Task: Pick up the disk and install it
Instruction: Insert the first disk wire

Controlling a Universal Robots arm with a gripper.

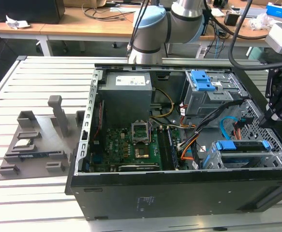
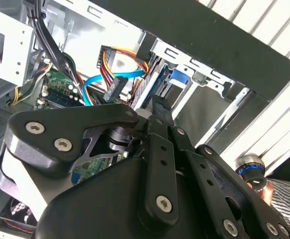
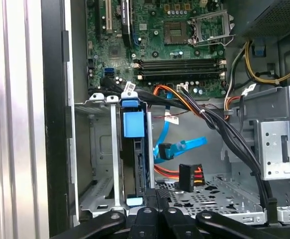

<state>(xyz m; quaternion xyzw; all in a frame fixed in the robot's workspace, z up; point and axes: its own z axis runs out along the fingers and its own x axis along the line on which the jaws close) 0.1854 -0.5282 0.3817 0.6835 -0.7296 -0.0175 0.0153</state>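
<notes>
The disk (image 1: 243,146) sits in the lower drive cage at the front right corner of the open computer case, its blue side rails showing at both ends. In the first wrist view the disk (image 3: 136,164) is edge-on in the cage slot, with a blue rail tab on top of it. My gripper (image 1: 268,120) hangs just above the case's right wall, up and to the exterior view's right of the disk and apart from it. In both wrist views the gripper (image 3: 157,206) (image 2: 158,107) is shut with nothing between its fingers.
Black, orange and blue cables (image 3: 184,147) run across the case beside the cage. An upper drive cage with a blue latch (image 1: 206,81), the power supply (image 1: 126,92) and the motherboard (image 1: 131,145) fill the case. A grey fixture (image 1: 34,145) with a small chip lies on the exterior view's left.
</notes>
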